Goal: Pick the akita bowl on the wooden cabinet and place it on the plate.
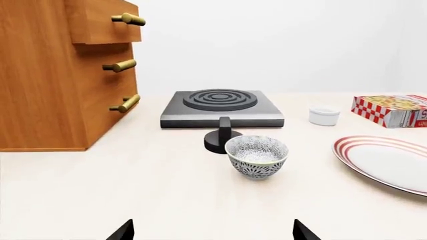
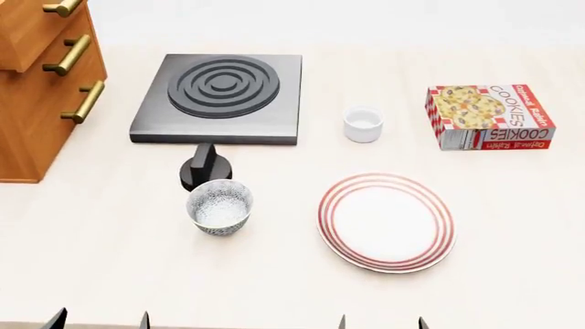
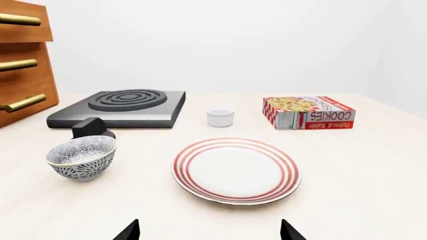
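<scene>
Pale worktop (image 2: 109,274): akita bowl (image 2: 219,207) upright beside stove knob (image 2: 205,167), apart from plate (image 2: 386,221); wooden cabinet (image 2: 41,82) at rear left. Both tools (image 1: 212,231) (image 3: 208,231) spread, empty.

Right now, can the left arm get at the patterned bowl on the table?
Probably yes. The patterned bowl stands on the table straight ahead of the left pincer, whose tips show spread, with bare tabletop between. The black stove knob sits behind it, not in the way.

cookie box (image 2: 491,116) | top showing "COOKIES" | front edge reading "COOKIES", upside down in head view | smaller print unreadable
</scene>
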Robot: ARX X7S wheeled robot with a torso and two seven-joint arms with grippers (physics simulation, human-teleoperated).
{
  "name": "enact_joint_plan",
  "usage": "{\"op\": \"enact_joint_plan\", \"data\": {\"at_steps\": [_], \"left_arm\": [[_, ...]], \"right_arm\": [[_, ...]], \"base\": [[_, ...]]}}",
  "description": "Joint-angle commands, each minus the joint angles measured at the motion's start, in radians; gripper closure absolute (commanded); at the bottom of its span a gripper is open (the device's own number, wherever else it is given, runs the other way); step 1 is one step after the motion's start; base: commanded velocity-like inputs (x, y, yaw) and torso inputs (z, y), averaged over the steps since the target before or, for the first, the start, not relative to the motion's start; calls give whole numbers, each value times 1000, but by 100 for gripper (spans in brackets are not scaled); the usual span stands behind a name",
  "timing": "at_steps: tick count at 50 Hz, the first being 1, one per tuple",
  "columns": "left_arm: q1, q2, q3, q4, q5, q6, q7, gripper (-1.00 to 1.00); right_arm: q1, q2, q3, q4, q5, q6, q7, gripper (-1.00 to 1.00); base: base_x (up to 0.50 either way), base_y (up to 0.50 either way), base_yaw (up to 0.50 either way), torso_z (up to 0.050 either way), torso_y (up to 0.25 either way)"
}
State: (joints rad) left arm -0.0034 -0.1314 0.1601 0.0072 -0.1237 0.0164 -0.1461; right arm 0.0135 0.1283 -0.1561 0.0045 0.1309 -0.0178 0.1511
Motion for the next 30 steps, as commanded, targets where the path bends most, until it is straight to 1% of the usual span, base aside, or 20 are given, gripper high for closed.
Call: {"op": "enact_joint_plan", "data": {"at_steps": [1,5,24,30], "left_arm": [[-6,-6,8,-5,-6,-9,-14,-100],[-7,-8,10,-3,-8,-15,-19,-100],[-8,-20,26,-3,-15,-13,-34,-100],[-7,-23,32,-2,-13,-13,-41,-100]], "right_arm": [[1,9,-11,0,8,-2,8,-100],[1,11,-13,0,11,-2,12,-100],[3,24,-31,3,7,-12,28,-100],[4,29,-40,2,-5,-12,38,-100]], "base": [[0,0,0,33,0],[0,0,0,20,0],[0,1,0,0,0],[0,105,0,0,0]]}}
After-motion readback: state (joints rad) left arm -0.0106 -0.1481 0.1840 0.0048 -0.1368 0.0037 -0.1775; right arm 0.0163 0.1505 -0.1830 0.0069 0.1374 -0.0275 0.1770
